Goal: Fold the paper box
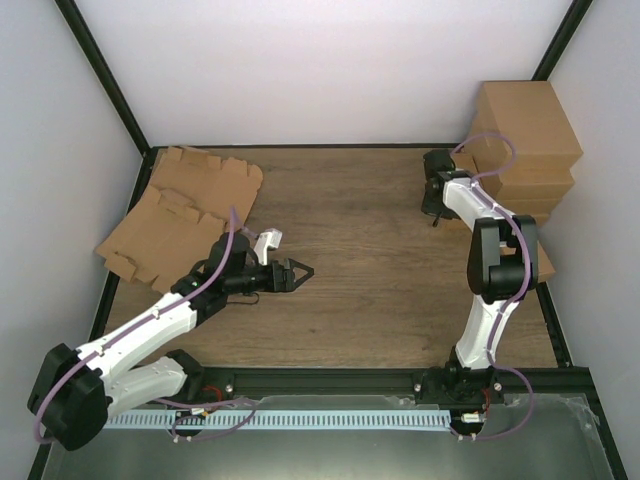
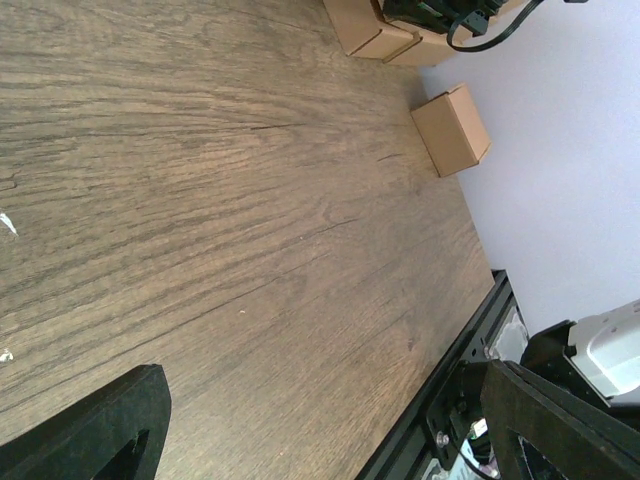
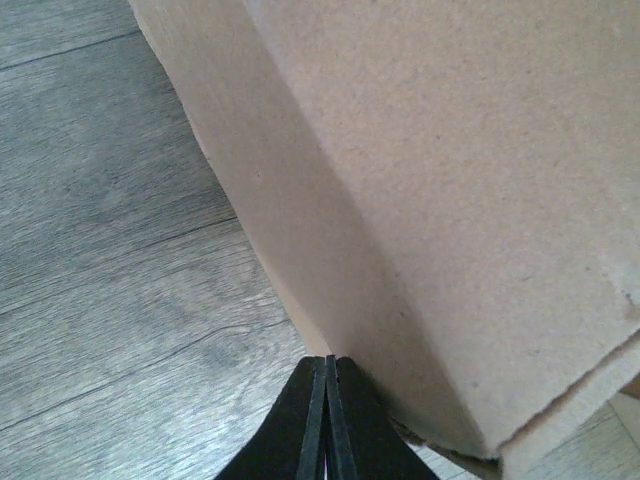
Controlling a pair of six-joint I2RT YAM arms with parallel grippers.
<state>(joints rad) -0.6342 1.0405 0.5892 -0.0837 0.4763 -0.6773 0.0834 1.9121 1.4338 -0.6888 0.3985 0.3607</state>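
Note:
The paper box (image 1: 170, 230) lies flat and unfolded at the back left of the table as a brown die-cut sheet with notched flaps, and a second such sheet (image 1: 212, 178) overlaps it. My left gripper (image 1: 298, 272) hovers open over bare wood to the right of the sheets, holding nothing. In the left wrist view its black fingertips (image 2: 100, 430) stand wide apart around my left gripper (image 2: 330, 440). My right gripper (image 1: 436, 205) is shut and empty at the back right. In its wrist view my right gripper (image 3: 327, 395) rests by the lower side of a brown carton (image 3: 450, 180).
A stack of big brown cartons (image 1: 525, 140) fills the back right corner. A small closed cardboard box (image 2: 452, 130) sits by the right wall, behind the right arm. A black frame rail (image 1: 330, 378) runs along the table's near edge, and white walls enclose the table.

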